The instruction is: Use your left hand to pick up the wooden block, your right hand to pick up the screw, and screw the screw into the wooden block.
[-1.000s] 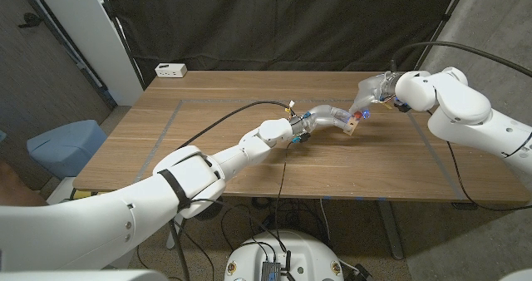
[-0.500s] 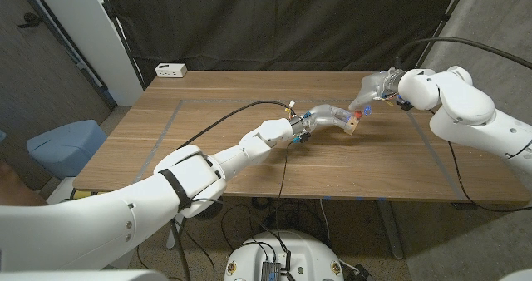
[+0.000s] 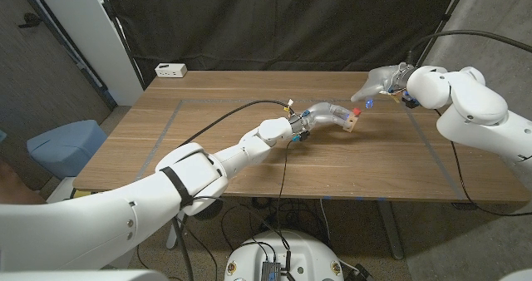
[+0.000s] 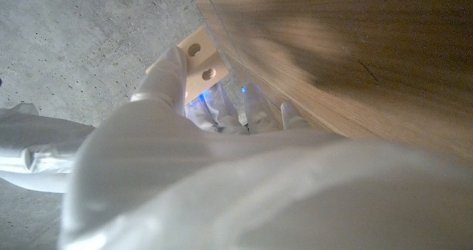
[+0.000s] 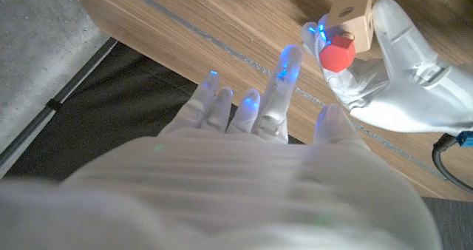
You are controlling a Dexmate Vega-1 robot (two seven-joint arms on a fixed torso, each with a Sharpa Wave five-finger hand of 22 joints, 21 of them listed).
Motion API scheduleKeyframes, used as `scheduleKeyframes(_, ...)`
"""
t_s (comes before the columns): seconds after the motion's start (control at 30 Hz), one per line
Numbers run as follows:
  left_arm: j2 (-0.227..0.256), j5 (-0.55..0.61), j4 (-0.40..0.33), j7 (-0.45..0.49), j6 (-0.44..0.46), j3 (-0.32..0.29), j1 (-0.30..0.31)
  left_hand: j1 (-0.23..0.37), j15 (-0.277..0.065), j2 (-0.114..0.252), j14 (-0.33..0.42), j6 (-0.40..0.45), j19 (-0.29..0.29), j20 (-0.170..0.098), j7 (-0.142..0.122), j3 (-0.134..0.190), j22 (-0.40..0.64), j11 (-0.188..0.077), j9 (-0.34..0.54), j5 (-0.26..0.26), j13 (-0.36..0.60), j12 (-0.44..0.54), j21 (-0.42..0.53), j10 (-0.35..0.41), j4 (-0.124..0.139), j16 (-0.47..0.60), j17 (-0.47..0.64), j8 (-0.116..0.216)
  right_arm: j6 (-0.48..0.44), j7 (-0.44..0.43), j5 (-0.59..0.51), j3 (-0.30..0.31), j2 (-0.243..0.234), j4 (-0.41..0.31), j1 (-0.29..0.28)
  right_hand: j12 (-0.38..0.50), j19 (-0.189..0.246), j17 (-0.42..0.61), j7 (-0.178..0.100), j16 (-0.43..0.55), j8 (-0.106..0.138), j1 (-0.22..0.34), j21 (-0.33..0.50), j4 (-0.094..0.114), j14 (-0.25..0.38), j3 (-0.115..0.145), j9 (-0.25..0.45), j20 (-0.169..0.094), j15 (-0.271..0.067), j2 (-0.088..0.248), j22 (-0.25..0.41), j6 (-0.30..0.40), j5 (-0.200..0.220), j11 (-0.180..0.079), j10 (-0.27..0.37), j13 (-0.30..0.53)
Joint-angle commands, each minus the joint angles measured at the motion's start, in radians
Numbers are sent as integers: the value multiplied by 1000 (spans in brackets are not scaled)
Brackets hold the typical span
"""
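Note:
My left hand reaches across the middle of the table and grips the pale wooden block. The red-headed screw sits against the block's upper side. In the right wrist view the red screw is at the end of the wooden block, between the left hand's fingers. My right hand hovers beyond and to the right of the block, fingers spread and holding nothing; the right hand stays apart from the screw. The left wrist view shows the block with two holes, past my left hand.
A white power strip lies at the table's far left corner. Grey tape lines mark the wooden tabletop. A black cable runs along my left arm. A blue bin stands on the floor left of the table.
My right hand has let go of the screw and drawn back up and to the right, away from the block. The red screw stays at the block in my left hand.

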Motion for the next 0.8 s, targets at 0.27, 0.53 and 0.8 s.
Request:
scheduleKeyframes(0.27, -10, -14, 24, 21, -35, -17, -5, -53, -61, 57, 12, 66, 9, 0, 17, 60, 5, -4, 6, 4, 3, 23, 10, 12, 59, 7, 3, 16, -111, -372, 299, 207, 9, -63, -222, -14, -13, -1, 7, -13, -43, -7, -4, -15, -12, -3, 8, 14, -72, 7, 4, -78, 2, 57, -15, 4)
scheduleKeyframes(0.53, -18, -12, 45, 37, -53, -17, -15, -53, -62, 56, 15, 65, 11, 1, 18, 58, 6, -5, 5, 2, 3, 23, 11, 10, 59, 8, 3, 15, -120, -543, 404, 262, 76, -68, -300, -17, -31, -2, 18, -24, -68, -2, -9, -29, -25, -4, 13, 36, -49, 12, 4, -126, 1, 92, -25, 7)
scheduleKeyframes(0.8, -16, -12, 39, 39, -65, -18, -14, -55, -66, 56, 18, 70, 16, 1, 14, 56, 6, -8, 5, 1, 3, 22, 12, 10, 61, 10, 4, 18, -78, -655, 504, 284, 135, -48, -329, -22, -55, 0, 23, -32, -98, -9, -11, -38, -35, -9, 17, 71, -4, 20, 3, -184, -1, 145, -52, 10)
